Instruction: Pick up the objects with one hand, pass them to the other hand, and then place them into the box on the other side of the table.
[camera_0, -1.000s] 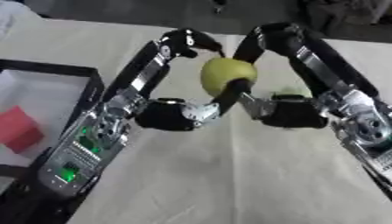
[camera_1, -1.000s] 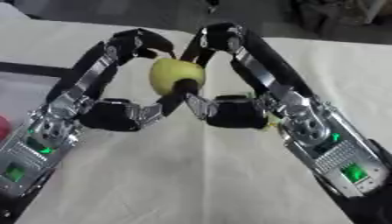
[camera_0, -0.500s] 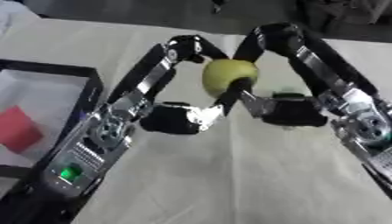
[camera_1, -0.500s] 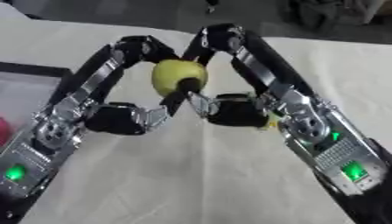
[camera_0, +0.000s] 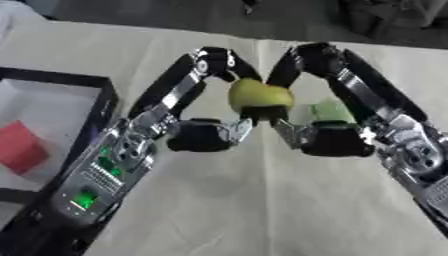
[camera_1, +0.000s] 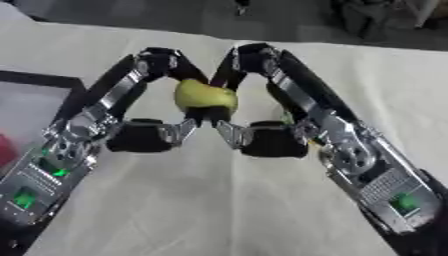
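Note:
A yellow-green fruit (camera_0: 260, 95) hangs above the middle of the table, held between both hands. My left hand (camera_0: 199, 136) comes in from the left, its fingers arched over the fruit's left side and its thumb under it. Opposite it, my right hand (camera_0: 332, 140) mirrors this from the right, fingers curled over the top right of the fruit and thumb beneath. Both hands touch the fruit at once. A black-rimmed box (camera_0: 103, 107) stands at the left edge of the table.
A red block (camera_0: 19, 147) lies inside the box. A pale green thing (camera_0: 331, 111) sits on the beige tablecloth behind my right hand, partly hidden by it. Dark shapes stand beyond the table's far edge.
My left hand has drawn a little closer round the fruit. The fruit and my right hand have stayed about where they were.

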